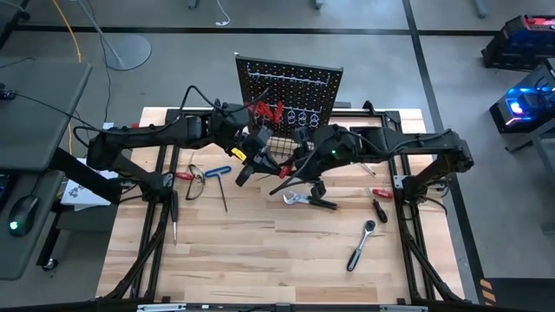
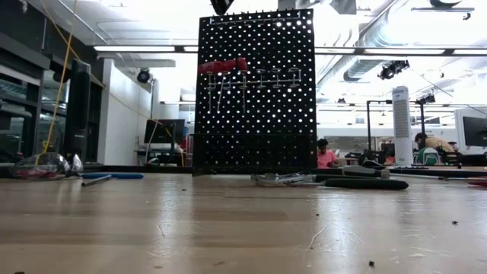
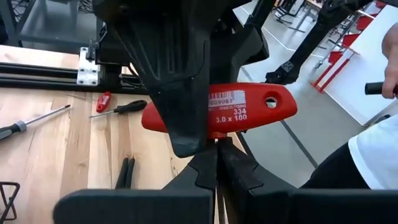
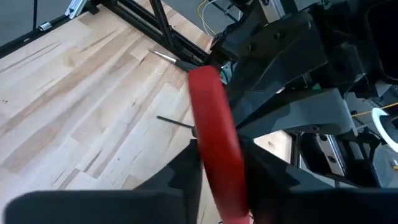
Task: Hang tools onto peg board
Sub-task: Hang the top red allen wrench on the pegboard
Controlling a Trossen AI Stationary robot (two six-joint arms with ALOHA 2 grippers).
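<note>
The black peg board (image 1: 290,87) stands upright at the table's far edge, with red-handled tools (image 2: 222,65) hanging on its upper hooks. In front of it, above the table, both grippers meet at a red-handled T-key (image 3: 249,109). My left gripper (image 3: 217,163) is shut just under the handle's middle. My right gripper (image 4: 219,174) is closing on the handle itself. In the high view the left gripper (image 1: 260,149) comes from the left and the right gripper (image 1: 299,165) from the right. My left gripper's fingertips meet directly below the middle of the red handle (image 3: 217,134), where the shaft leaves it; the fingers themselves hide the shaft. The key is lifted clear of the table, its handle lying crosswise above the fingertips. My right gripper is closing its two fingers around the red handle (image 4: 214,124), one on each flat side, lying across it. In the left wrist view one finger (image 3: 180,93) covers the handle left of its white label. The handle's holed end (image 3: 270,101) sticks out free.
Loose on the table lie silver pliers (image 1: 308,201), a chrome ratchet (image 1: 362,245), a small screwdriver (image 1: 380,204) at the right, a blue-handled T-key (image 1: 217,171) and a long screwdriver (image 1: 173,217) at the left. The near half of the wooden table (image 1: 277,269) is mostly bare.
</note>
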